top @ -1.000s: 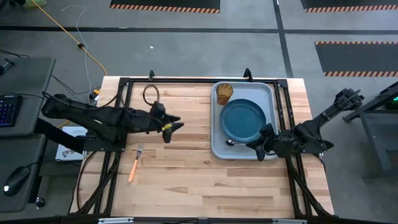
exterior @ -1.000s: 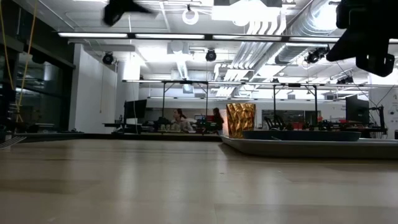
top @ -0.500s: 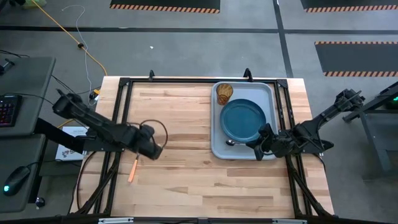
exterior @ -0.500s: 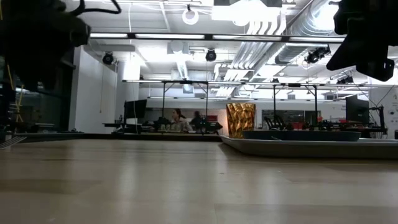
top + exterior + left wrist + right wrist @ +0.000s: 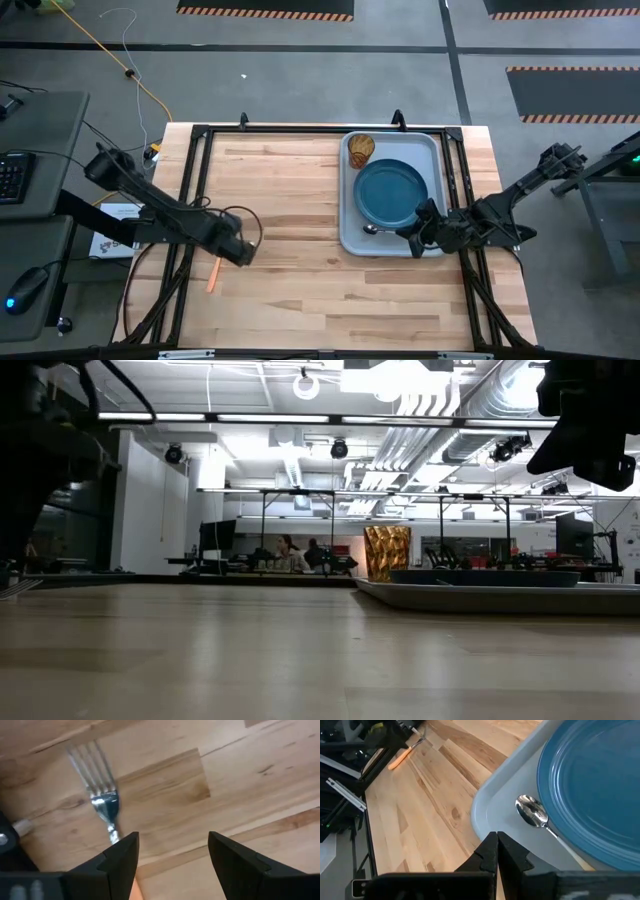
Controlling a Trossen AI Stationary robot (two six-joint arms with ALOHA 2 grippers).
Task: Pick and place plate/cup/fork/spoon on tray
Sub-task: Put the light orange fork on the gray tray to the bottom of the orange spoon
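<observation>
Left gripper (image 5: 172, 855): my fingers stand apart, hanging low over the fork (image 5: 102, 802), near the left edge of the table (image 5: 300, 260) in the high view. Silver tines lie just ahead of my left finger (image 5: 117, 857); the orange handle (image 5: 213, 274) shows in the lower left of the high view, below my wrist.

Right gripper (image 5: 496, 851): fingers pressed together, holding nothing, hovering at the near rim of the tray (image 5: 350, 240), right of frame centre.

Already on the tray: the plate (image 5: 388, 192), the cup (image 5: 361, 149) at its upper left corner, and the spoon (image 5: 534, 813), whose bowl lies just beside the plate rim.

Hazards, as I judge them:
- The fork sits off-centre toward my left finger. Closing here may pinch only its edge, or push it sideways.
- The slim handle lies flat on the wood. Descending too little misses it; too far jams my fingertips into the table.
- Gripping at the neck may let the fork pivot in transit.
</observation>
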